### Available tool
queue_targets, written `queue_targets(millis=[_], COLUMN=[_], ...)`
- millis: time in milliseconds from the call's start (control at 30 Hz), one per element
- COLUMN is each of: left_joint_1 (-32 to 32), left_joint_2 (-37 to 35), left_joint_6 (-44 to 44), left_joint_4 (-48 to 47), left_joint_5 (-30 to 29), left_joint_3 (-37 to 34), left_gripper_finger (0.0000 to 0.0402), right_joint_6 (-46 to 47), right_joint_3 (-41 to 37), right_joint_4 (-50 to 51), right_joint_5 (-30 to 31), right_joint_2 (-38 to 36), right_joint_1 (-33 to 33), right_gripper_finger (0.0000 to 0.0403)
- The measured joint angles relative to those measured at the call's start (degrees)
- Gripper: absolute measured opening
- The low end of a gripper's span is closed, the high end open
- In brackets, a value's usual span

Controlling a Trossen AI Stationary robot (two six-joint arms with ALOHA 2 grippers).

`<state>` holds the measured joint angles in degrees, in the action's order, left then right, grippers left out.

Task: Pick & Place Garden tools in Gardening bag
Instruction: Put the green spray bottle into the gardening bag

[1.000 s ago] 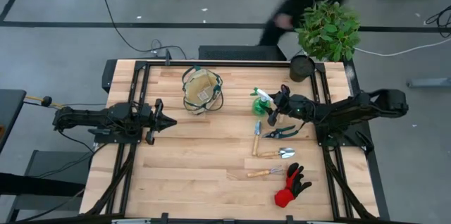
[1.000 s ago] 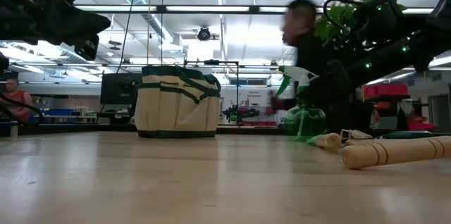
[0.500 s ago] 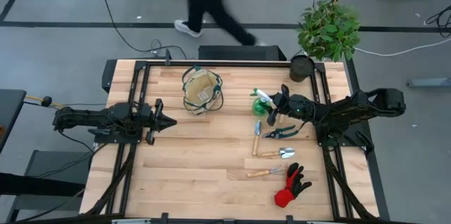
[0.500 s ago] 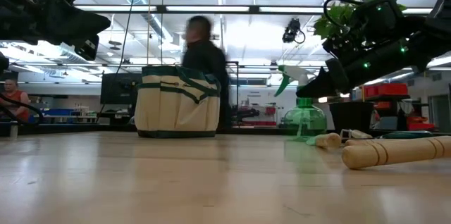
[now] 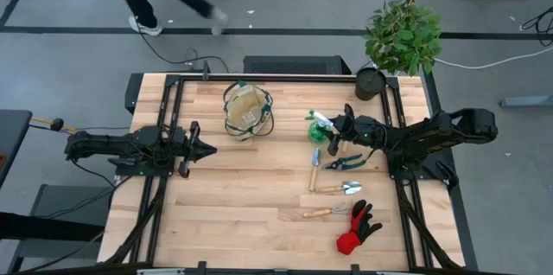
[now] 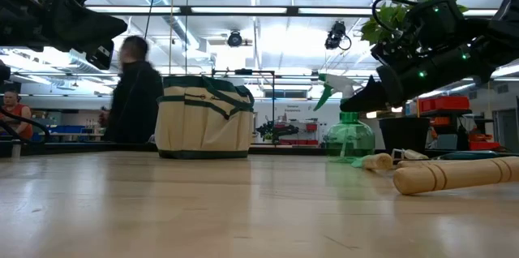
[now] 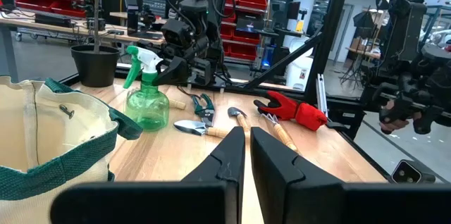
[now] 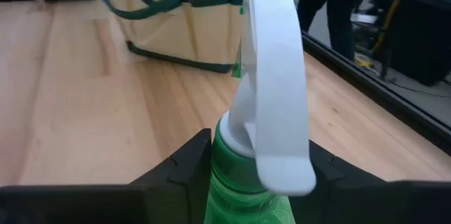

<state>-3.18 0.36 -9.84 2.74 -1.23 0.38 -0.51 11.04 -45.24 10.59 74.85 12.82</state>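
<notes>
The right gripper (image 5: 343, 128) has drawn its fingers in from wide open over the last second, and they now sit against the neck of the green spray bottle (image 5: 320, 124); the right wrist view shows dark fingers (image 8: 184, 162) on both sides of the green neck, under the white trigger head. I judge the grasp as good as made, with the lift toward the gardening bag (image 5: 246, 111) next. The bottle stands on the table (image 5: 233, 188), right of the bag and well apart from it. The right arm reaches in low from the right edge, wrist nearly level. The left gripper (image 5: 206, 149) waits shut and empty, hovering at the left. The other tools lie untouched.
</notes>
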Motion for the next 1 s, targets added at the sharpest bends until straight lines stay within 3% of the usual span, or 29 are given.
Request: queue_targets(millis=[667,1000], left_joint_1=[0.0,0.0], left_joint_2=[0.0,0.0], left_joint_6=[0.0,0.0], left_joint_4=[0.0,0.0], left_joint_5=[0.0,0.0], left_joint_3=[0.0,0.0], left_gripper_finger=[0.0032,0.0032], right_joint_6=[-0.4,-0.6], right_joint_3=[18.8,30.4], right_joint_4=[14.8,28.8], right_joint_5=[-5.7,-10.3], right_joint_2=[-0.4,-0.7], right_joint_1=[0.0,-0.5], right_gripper_finger=[0.0141,0.0141])
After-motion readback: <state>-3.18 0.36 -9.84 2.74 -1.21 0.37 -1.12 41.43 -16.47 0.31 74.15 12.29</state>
